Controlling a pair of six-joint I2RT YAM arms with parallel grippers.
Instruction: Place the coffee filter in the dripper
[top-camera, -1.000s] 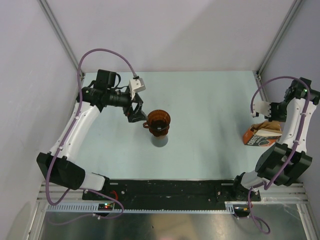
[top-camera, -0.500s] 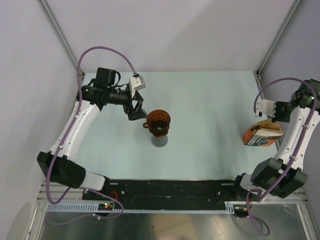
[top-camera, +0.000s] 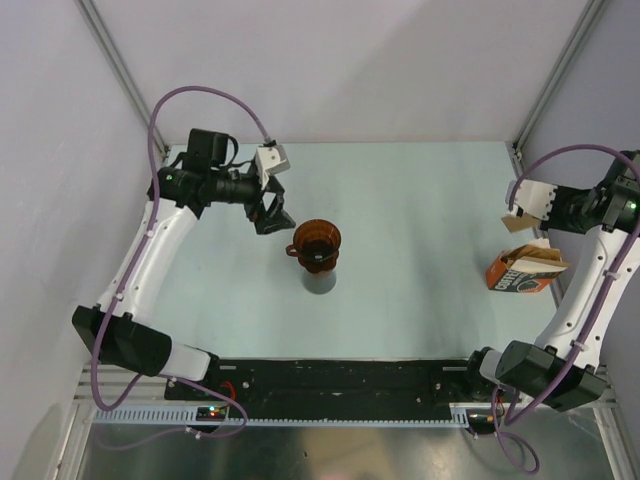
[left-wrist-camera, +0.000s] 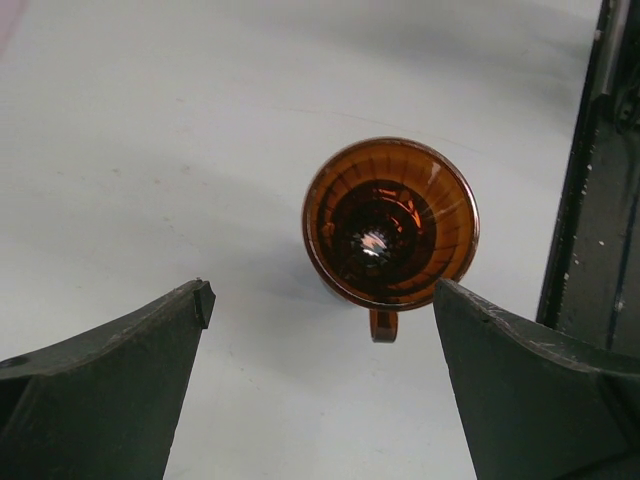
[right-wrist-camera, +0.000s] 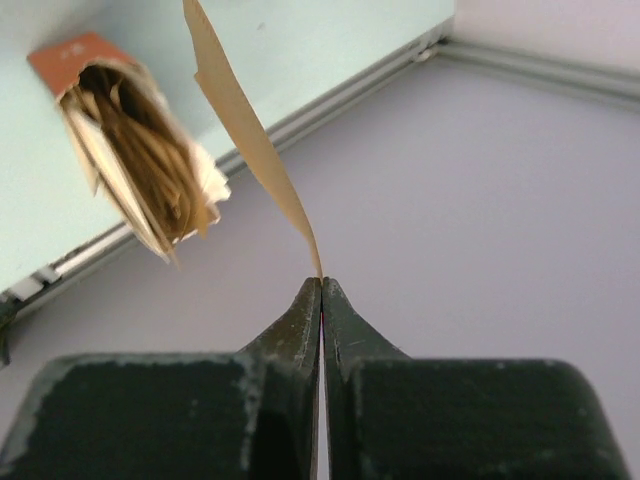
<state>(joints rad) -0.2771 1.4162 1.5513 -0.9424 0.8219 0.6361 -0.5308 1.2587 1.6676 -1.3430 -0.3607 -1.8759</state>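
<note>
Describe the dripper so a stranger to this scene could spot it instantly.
On the pale green table, look just left of centre, beside the left arm's open fingers. The dark reddish-brown translucent plastic funnel stands on a grey cylinder; only it has a handle.

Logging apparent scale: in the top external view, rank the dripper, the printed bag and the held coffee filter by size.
1. printed bag, marginally
2. dripper, nearly alike
3. coffee filter, only a sliver showing at the right claw
</note>
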